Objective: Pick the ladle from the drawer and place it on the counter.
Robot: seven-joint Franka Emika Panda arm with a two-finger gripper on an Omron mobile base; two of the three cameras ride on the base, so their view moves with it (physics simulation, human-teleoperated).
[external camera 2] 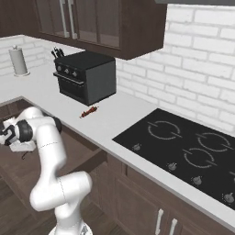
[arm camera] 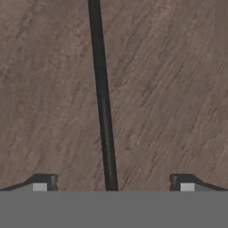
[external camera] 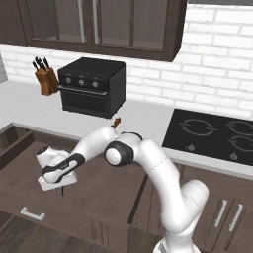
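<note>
The ladle (arm camera: 102, 102) shows as a thin black handle lying on the wooden floor of the open drawer (external camera: 106, 195); its bowl end is out of frame. My gripper (arm camera: 113, 182) is open, pointing down into the drawer, with the handle running between the two fingertips (arm camera: 44, 181) and clear of both. From the left base view the hand (external camera: 57, 174) hangs low over the drawer's left part, behind the silver bar handle (external camera: 32, 214). The light counter (external camera: 148, 118) runs above and behind the drawer.
A black toaster oven (external camera: 91, 86) and a knife block (external camera: 47, 79) stand at the back of the counter. A short reddish-brown item (external camera: 117, 121) lies near the counter's front edge. The black stovetop (external camera: 212, 136) is to the right. A paper towel roll (external camera 2: 19, 62) stands far left.
</note>
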